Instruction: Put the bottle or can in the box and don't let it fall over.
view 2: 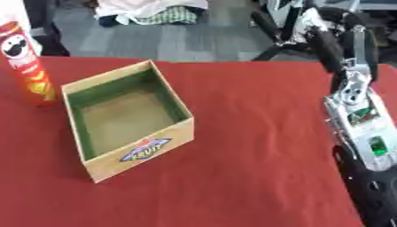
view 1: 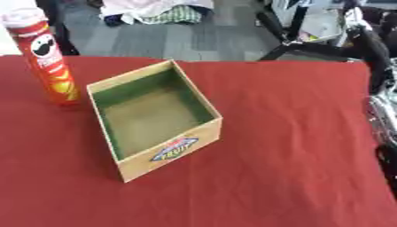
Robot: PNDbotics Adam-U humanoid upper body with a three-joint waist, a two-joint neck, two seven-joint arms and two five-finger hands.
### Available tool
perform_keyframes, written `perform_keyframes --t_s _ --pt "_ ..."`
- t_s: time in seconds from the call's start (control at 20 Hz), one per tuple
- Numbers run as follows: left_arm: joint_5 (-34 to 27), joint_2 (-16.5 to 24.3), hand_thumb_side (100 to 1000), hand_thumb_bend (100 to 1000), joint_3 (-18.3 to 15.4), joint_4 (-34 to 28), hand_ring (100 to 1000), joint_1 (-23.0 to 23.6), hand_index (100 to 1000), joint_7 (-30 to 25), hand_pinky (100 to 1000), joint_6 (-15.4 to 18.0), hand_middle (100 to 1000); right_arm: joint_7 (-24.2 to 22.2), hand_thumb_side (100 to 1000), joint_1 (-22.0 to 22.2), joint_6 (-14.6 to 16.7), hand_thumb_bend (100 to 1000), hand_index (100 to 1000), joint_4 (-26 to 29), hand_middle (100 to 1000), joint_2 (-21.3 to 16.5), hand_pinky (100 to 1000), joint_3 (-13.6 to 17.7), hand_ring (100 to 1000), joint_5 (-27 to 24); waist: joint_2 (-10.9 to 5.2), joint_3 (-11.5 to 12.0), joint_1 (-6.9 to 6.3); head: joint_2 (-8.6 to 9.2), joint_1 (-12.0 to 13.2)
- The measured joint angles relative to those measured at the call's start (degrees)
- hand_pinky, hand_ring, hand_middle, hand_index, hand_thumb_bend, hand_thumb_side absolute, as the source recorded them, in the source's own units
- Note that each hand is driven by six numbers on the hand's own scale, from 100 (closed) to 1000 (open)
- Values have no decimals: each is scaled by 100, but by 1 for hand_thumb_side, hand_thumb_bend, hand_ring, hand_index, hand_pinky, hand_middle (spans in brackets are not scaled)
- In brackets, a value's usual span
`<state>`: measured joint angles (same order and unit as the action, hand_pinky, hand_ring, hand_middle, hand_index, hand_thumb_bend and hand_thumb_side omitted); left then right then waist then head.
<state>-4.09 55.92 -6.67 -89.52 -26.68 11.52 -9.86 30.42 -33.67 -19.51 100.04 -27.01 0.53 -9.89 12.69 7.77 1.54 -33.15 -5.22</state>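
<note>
- My right arm (view 2: 360, 133) comes in along the right edge and runs up toward the far side of the desk, its silver casing with a small green patch facing up at me.
- At its far end the right robot hand (view 2: 341, 42) is raised above the desk's far right corner. I see dark fingers pointing up and back, but I cannot tell whether they are straight or curled. It holds nothing that I can make out.
- My left robot hand shows in neither view.
- The can (view 1: 45, 57) stands upright at the far left of the desk, well apart from my right robot hand. It is a tall red tube with a pale lid, a moustached face on the label and yellow near the base.
- Just beside the can, to its right, is the box (view 1: 167, 153), open at the top, light wood outside, green inner walls, a blue and red label on the near face. It sits askew.
- The desk (view 2: 256, 177) is covered in red cloth.
</note>
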Motion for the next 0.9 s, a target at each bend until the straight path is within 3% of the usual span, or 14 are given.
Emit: perform_keyframes --t_s 0.2,0.35,0.9 --pt "13 59 303 1000 250 444 813 -345 781 -361 879 34 831 -21 520 -1 -13 272 731 -6 776 0 544 -24 739 0 -14 0 3 3 45" --pt "80 75 372 1000 426 740 817 -596 787 -635 885 62 831 -26 518 -2 -17 270 730 -15 773 0 543 -31 736 0 -19 2 4 7 73" --pt "654 -88 357 1000 840 1636 812 -1522 788 -1375 882 275 823 -25 518 -2 -15 274 728 -34 771 0 542 -83 733 -1 -24 20 -33 60 102"
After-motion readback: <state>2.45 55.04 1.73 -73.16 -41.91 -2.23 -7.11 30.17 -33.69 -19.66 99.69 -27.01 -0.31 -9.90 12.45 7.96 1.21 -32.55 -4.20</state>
